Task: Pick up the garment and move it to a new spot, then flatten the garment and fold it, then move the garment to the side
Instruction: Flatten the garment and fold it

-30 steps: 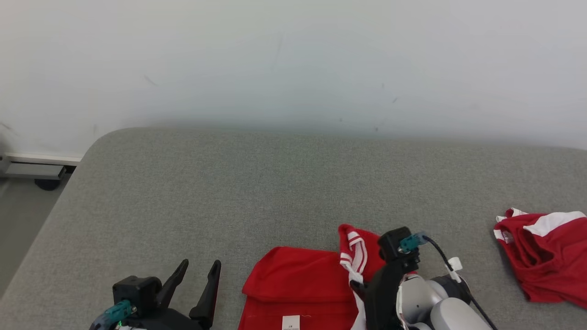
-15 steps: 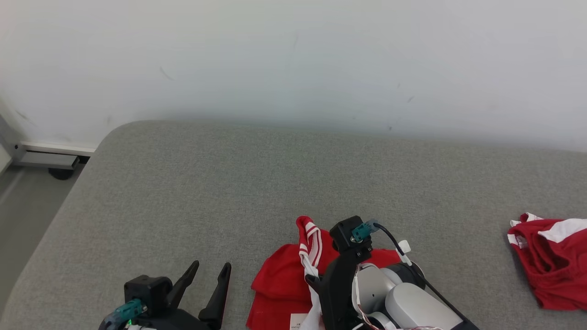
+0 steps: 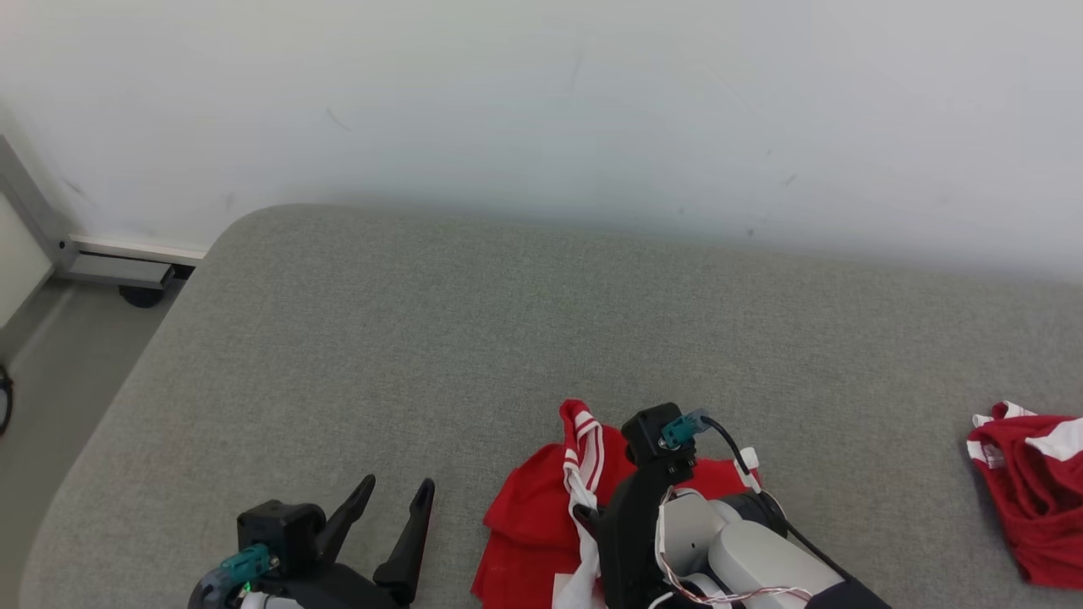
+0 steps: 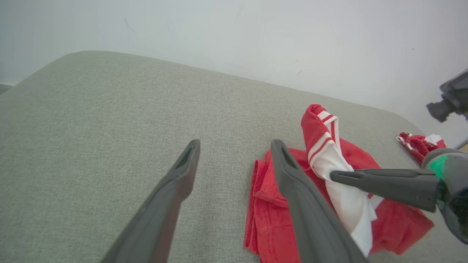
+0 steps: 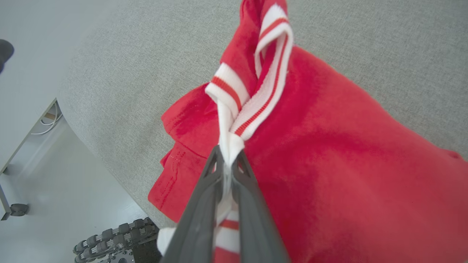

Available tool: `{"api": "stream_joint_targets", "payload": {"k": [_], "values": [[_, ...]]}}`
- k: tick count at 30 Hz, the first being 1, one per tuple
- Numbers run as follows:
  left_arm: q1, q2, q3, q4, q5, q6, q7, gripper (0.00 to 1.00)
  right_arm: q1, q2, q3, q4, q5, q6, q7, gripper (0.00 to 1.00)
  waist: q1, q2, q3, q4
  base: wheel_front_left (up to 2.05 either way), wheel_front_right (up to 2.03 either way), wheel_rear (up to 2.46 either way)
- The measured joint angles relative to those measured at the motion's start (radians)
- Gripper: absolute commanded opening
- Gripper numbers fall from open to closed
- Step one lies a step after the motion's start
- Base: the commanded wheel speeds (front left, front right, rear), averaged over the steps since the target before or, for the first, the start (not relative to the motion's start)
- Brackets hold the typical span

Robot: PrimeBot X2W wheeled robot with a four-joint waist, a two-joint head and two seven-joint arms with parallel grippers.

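right fingers pinching the red garment's striped trim

the red garment [image 3: 529, 507] lies bunched near the front edge of the grey upholstered surface [image 3: 508, 321], a little right of the middle in the head view. the right gripper [image 5: 227, 155] has its fingers pressed together on the garment's white trim [image 5: 265, 80], which carries thin red stripes. from the pinch that band rises and loops over above the red cloth, while the rest of the fabric rests on the surface in loose folds.

the left gripper [image 3: 398, 489] sits at the lower left of the head view, just beside the garment, its fingers spread wide with nothing between them. in the left wrist view one of its fingers crosses in front of the garment's edge; whether it touches the cloth cannot be told.

a second red-and-white garment [image 3: 1028, 482] lies crumpled at the far right of the surface, well apart from the first. a pale wall [image 3: 541, 101] stands behind the surface, and pale floor [image 3: 51, 364] shows past its left corner.
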Motion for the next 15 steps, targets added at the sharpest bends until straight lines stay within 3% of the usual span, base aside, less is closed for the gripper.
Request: {"api": "stream_joint_targets", "payload": {"k": [12, 13, 14, 15], "values": [[-0.002, 0.001, 0.001, 0.014, 0.0, 0.0, 0.0, 1.0, -0.059, -0.001, 0.113, 0.062, 0.134, 0.0, -0.095, 0.0, 0.0, -0.0001, -0.001, 0.018, 0.0, 0.0, 0.0], [-0.003, 0.0, 0.001, 0.015, 0.0, 0.0, 0.0, 1.0, -0.063, -0.001, 0.119, 0.065, 0.143, 0.0, -0.104, 0.19, 0.0, 0.0, -0.002, 0.02, 0.0, 0.0, 0.0], [-0.005, 0.0, 0.001, 0.015, 0.0, 0.0, 0.0, 1.0, -0.065, -0.001, 0.124, 0.067, 0.157, 0.0, -0.116, 0.51, 0.0, -0.0001, -0.002, 0.021, 0.0, 0.0, 0.0], [-0.007, 0.0, 0.001, 0.016, 0.0, 0.0, 0.0, 1.0, -0.065, -0.001, 0.129, 0.067, 0.174, 0.0, -0.128, 1.0, 0.0, -0.0001, -0.002, 0.022, 0.0, 0.0, 0.0]]}}
